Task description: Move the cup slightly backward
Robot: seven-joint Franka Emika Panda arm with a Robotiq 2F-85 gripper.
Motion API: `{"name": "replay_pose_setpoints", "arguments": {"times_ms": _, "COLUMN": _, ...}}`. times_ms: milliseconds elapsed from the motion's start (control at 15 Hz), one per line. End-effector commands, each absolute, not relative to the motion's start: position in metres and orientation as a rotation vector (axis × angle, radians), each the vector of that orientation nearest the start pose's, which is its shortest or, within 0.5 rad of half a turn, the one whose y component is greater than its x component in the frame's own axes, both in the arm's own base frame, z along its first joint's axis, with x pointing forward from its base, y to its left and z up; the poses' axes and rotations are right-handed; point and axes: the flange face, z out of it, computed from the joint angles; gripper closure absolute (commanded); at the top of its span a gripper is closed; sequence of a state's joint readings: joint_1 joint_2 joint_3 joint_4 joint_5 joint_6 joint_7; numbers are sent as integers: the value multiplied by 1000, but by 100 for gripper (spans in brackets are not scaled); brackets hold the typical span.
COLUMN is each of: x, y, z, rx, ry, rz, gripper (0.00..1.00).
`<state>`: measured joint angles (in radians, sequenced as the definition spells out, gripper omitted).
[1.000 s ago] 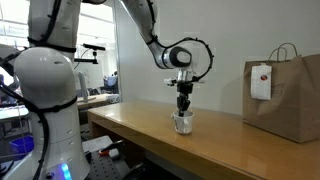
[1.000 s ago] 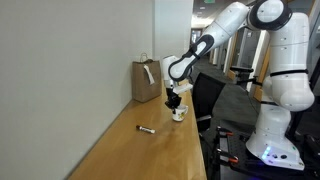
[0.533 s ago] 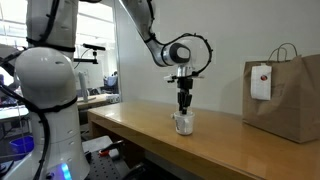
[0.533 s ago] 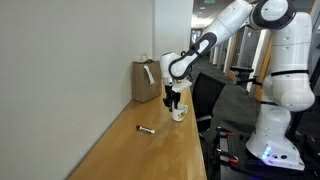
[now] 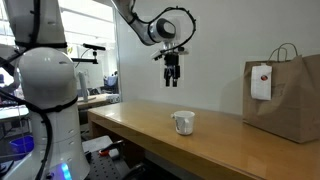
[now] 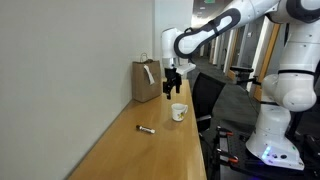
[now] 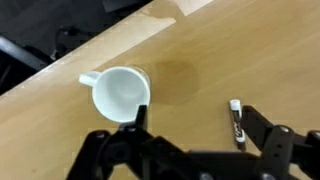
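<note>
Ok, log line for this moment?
hand: open, empty, above cup | cup: upright on table, not held

white cup [image 7: 122, 92], marker [image 7: 237, 122] on table [image 7: 255, 45]

Even indoor light; bright window glare behind arm; wrist view soft.

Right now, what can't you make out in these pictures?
Bag contents: both exterior views, hidden by its walls.
Label: exterior view, print too small.
Pen-like item: exterior view, too small to identify.
Pincer: wrist view, base cut off by bottom edge.
</note>
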<state>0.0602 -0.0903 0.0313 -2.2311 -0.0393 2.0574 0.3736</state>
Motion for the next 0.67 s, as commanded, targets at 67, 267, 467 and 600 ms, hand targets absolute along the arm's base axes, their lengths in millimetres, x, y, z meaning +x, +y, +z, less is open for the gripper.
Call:
{"name": "replay_pose_setpoints", "arguments": {"times_ms": 67, "x": 503, "y": 65, "z": 439, "rx": -3259, "ry": 70, "rz": 9, "gripper": 0}}
{"name": "replay_pose_setpoints", "arguments": {"times_ms": 267, "x": 511, "y": 67, "z": 452, "rx": -3277, "ry": -65, "rz": -46, "gripper": 0}}
{"name": "replay_pose_setpoints", "arguments": {"times_ms": 467, "x": 514, "y": 67, "z": 458, "rx": -3270, "ry": -146, "rz": -48, "gripper": 0}}
{"name": "replay_pose_setpoints", "arguments": {"times_ms": 600, "x": 516, "y": 67, "z": 450, "rx": -3259, "ry": -208, "rz": 20, "gripper": 0}}
